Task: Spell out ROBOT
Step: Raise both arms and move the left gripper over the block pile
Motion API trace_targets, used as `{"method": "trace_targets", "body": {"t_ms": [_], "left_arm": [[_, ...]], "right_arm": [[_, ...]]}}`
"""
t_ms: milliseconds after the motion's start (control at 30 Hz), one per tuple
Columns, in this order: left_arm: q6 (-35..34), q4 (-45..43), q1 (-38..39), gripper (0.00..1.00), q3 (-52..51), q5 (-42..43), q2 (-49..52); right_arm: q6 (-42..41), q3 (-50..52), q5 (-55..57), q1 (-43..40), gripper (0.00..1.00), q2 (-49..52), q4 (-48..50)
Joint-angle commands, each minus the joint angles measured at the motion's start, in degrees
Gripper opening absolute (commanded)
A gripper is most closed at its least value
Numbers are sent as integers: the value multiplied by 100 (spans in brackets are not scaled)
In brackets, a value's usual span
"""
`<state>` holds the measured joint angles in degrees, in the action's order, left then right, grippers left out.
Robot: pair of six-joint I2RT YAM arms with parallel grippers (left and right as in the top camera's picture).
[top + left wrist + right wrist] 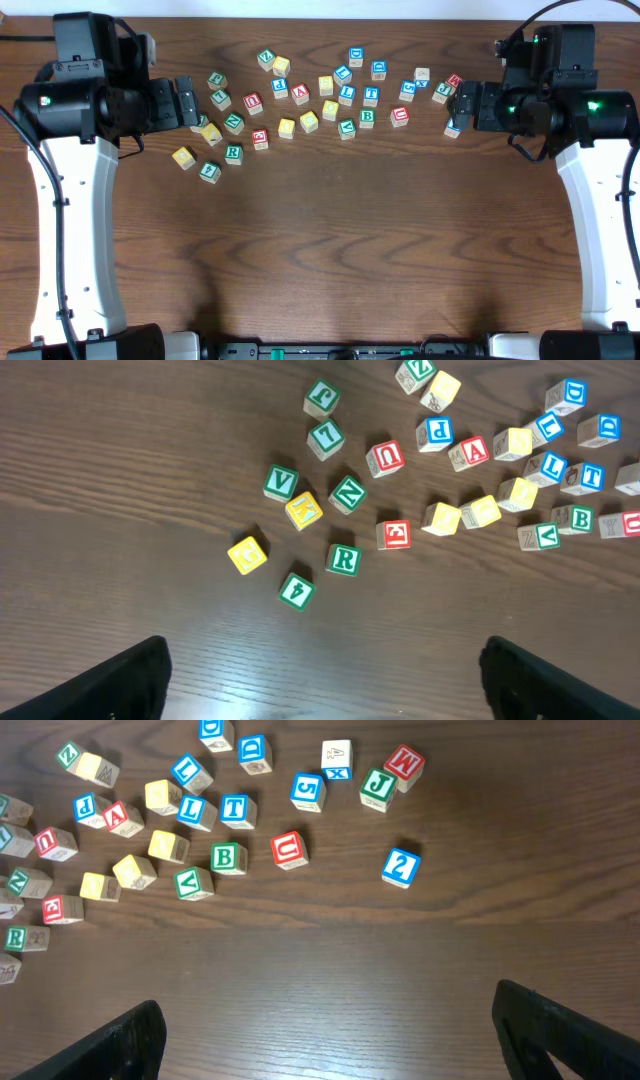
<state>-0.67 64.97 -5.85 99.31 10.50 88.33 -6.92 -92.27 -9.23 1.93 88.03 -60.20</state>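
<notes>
Several small letter blocks lie scattered across the far half of the wooden table. A green R block lies at the left of the cluster and shows in the left wrist view. A green B block and a blue T block lie near the middle and show in the right wrist view, B and T. I cannot make out an O block. My left gripper is open and empty at the cluster's left edge. My right gripper is open and empty at its right edge.
A yellow block and a green 4 block lie nearest the left gripper. A blue 2 block lies apart near the right gripper, with a green J and a red block behind it.
</notes>
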Motion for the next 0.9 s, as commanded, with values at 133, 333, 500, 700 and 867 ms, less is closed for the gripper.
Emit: {"method": "trace_targets", "body": {"t_ms": [133, 333, 500, 700, 867], "left_arm": [[-787, 28, 59, 87, 153, -229, 214], [-1019, 37, 367, 86, 153, -730, 404], [-1071, 48, 634, 83, 153, -761, 614], [-1193, 160, 728, 79, 127, -785, 1036], [-1191, 188, 730, 76, 61, -785, 1427]], "right_arm": [[76, -138, -39, -35, 99, -13, -13], [76, -138, -39, -33, 99, -13, -63], [74, -138, -37, -35, 99, -15, -131], [76, -136, -39, -33, 99, -13, -179], [74, -136, -37, -35, 99, -13, -223]]}}
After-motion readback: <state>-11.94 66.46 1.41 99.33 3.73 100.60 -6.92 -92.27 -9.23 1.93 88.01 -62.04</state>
